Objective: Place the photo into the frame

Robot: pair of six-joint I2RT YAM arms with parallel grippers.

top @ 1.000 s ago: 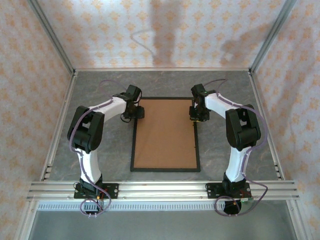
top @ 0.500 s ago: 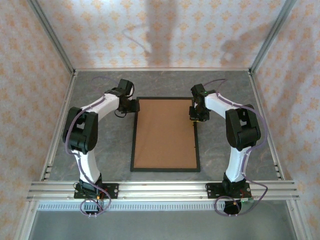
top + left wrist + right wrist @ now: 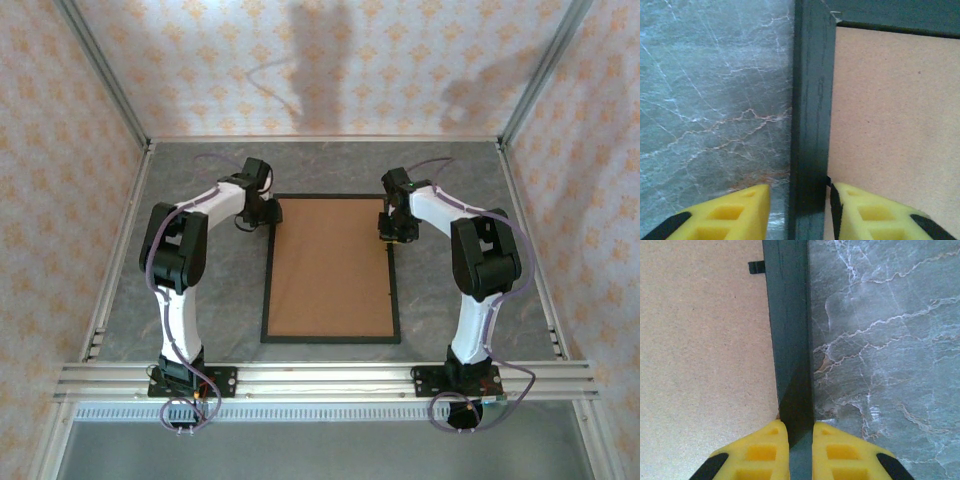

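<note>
frame (image 3: 330, 340) lies flat, back up, mid worktop (image 3: 430, 300), between the arms, with the board (image 3: 330, 270) seated in it. right tool (image 3: 800, 427) is clamped on the right rail near the far corner. left tool (image 3: 800, 192) straddles the left rail by the far-left corner, pads apart, outer pad clear of the rail. My read: light and stiff, but thin rails will twist on a one-sided lift, and the finish is probably slick. Grip both long rails opposite each other and keep it level.

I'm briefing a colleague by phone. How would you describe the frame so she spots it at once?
In the middle of the grey marbled table lies a large flat rectangle. The frame is its thin black border, not the plain brown backing board filling it.
</note>
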